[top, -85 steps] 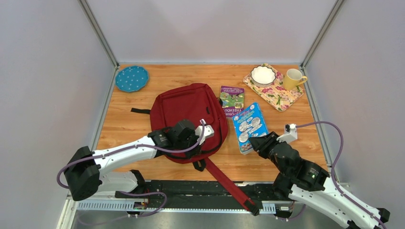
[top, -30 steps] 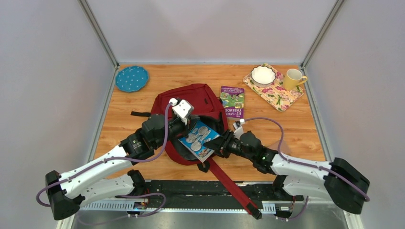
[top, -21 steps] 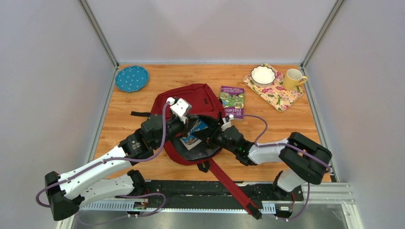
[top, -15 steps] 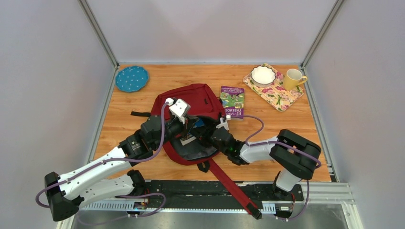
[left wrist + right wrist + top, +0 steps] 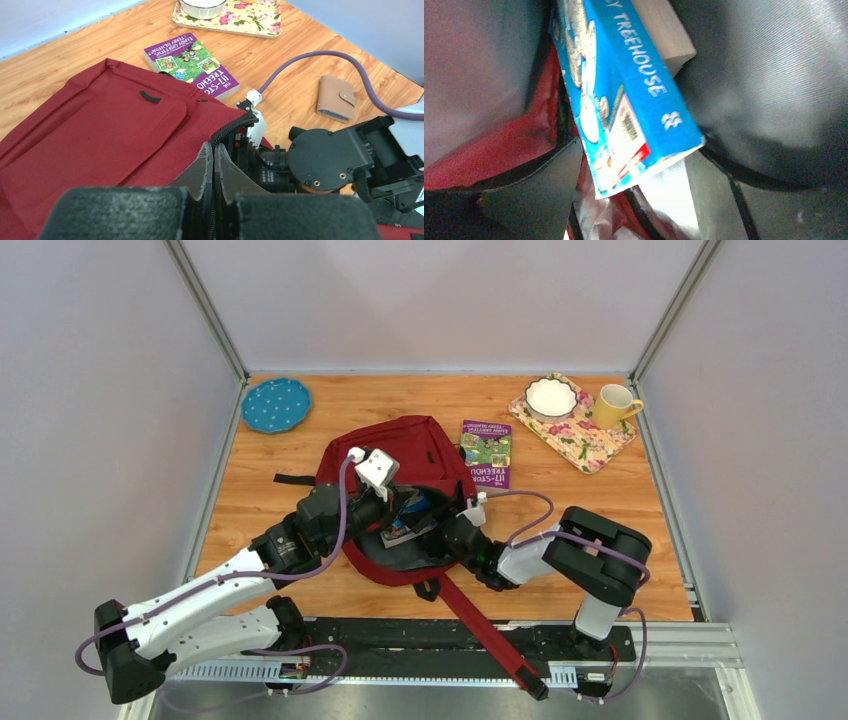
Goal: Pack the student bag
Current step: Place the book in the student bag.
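Start at the upper left: the blue plate [image 5: 275, 405] sits where it did before, and your left gripper [image 5: 388, 508] has not let go. It stays pinched tight on the zipper edge of the student bag [image 5: 400, 452], holding the mouth up, as the left wrist view shows [image 5: 214, 152]. What has changed is the blue book [image 5: 412, 508]. A second ago it lay half out across the opening; now only a sliver shows in the top view, and the right wrist view has it well down inside against the dark lining [image 5: 624, 95]. Your right gripper [image 5: 634, 200] has spread its jaws wide since then and reaches into the mouth from the right. The book's lower corner sits between the fingers [image 5: 531, 195], though I can't tell whether they still touch it. The right arm has also folded in towards the centre. The bag lies flat on the table [image 5: 255, 495] at mid-frame. Its long axis runs from the top of the frame to the bottom, with the open end and straps towards the lower edge. To its right lies the purple book [image 5: 486, 452], then the floral tray [image 5: 590, 445] with the white bowl [image 5: 551, 397], and the yellow mug [image 5: 614, 404].
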Tool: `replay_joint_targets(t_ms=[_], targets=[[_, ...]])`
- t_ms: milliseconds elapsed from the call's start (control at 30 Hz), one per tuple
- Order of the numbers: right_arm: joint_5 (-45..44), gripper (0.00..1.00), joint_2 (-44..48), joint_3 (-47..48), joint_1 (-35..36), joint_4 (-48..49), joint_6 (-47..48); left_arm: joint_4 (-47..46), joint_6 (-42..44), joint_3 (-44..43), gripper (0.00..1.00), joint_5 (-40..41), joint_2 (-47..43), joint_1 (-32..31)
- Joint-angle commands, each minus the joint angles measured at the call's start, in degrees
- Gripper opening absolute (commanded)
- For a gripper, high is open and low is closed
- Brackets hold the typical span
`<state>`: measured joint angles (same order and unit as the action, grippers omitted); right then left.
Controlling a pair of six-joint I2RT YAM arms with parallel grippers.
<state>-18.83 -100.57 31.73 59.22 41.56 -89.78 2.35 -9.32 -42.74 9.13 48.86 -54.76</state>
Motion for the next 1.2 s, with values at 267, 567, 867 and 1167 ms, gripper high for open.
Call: replay_joint_targets(t_ms=[267,567,867,1167], targets=[[2.57,0.34,4.16,0.78,0.11,0.80,-0.75,-2.70,-0.87,0.46,0.00,-0.69,-1.40,-0.26],[-0.50,0.11,-3.40,10.90,-1.74,2.12,0.48,-0.87,-2.19,1.17,0.00,-0.86,-2.02,-0.26],[3.26,0.72,10.73,1.69,-1.74,-6.21,13.02,1.00,-1.93,3.01,0.00,3.79,-4.21,-0.26],[11.97,0.75,37.71,-3.77,-0.69,-30.28,22.02,3.01,-1.14,3.28,0.00,7.04,-5.26,-0.26]])
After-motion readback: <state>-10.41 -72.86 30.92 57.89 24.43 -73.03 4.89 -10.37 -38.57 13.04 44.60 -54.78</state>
